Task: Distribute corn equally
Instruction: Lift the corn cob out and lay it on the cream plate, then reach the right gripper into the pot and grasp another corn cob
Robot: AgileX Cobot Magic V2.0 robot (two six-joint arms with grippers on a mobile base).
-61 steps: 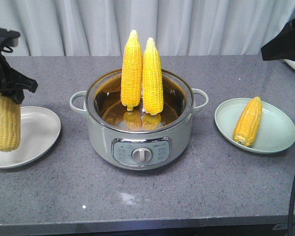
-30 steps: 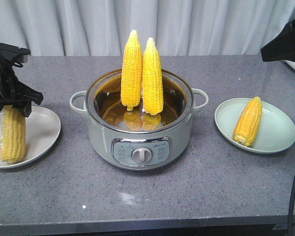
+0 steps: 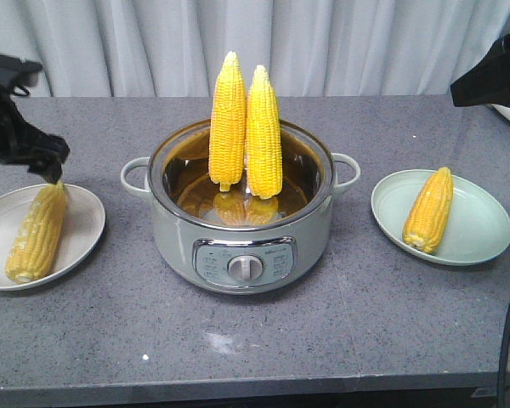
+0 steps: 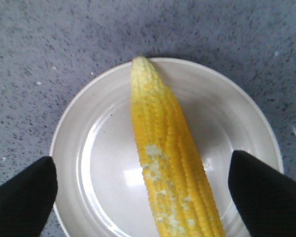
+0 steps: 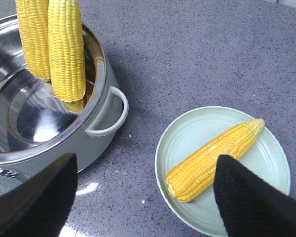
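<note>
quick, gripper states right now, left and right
Left gripper: open, empty, above the corn on the white plate.
Right gripper: open, empty.

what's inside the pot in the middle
Two cobs stand upright in the pot, tips above the rim. Its floor looks bare, shiny metal; the near part is hidden behind the front wall.

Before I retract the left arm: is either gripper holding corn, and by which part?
Nothing is held. The left gripper is open over the corn on the white plate; the right gripper is open too.
</note>
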